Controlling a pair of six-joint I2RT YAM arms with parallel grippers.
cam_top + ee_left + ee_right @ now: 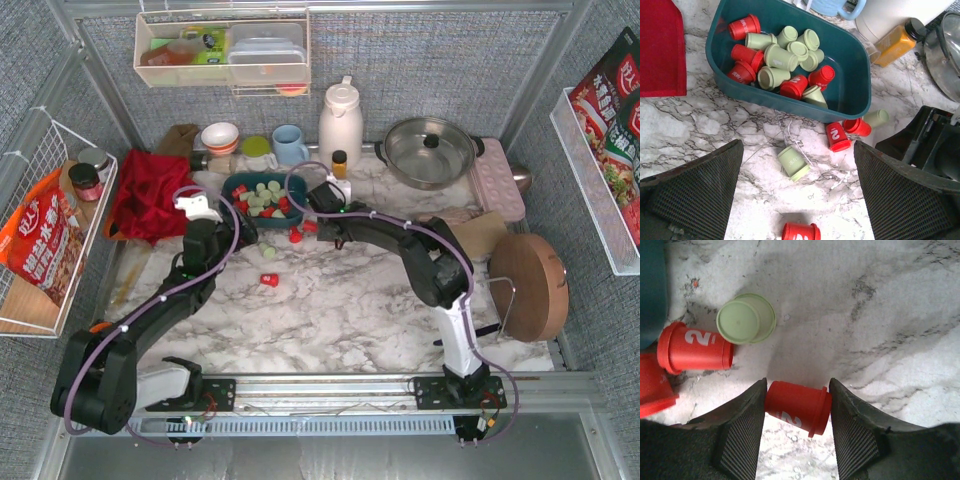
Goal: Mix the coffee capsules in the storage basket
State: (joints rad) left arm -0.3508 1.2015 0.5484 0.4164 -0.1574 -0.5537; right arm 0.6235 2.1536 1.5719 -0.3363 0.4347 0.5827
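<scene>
My right claw (797, 392), half closed, brackets a red tapered plastic coffee capsule (797, 410) on the marble surface (880, 315), its long axis 9-to-3 between my pads. Grip unconfirmed. The dark teal plastic storage basket (650, 290) lies at 10 o'clock.

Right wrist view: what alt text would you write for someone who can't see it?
The right gripper straddles a red coffee capsule lying on its side on the marble table, a dark finger close on each side. Beyond it lie a green capsule and another red capsule, near the edge of the teal basket.
</scene>
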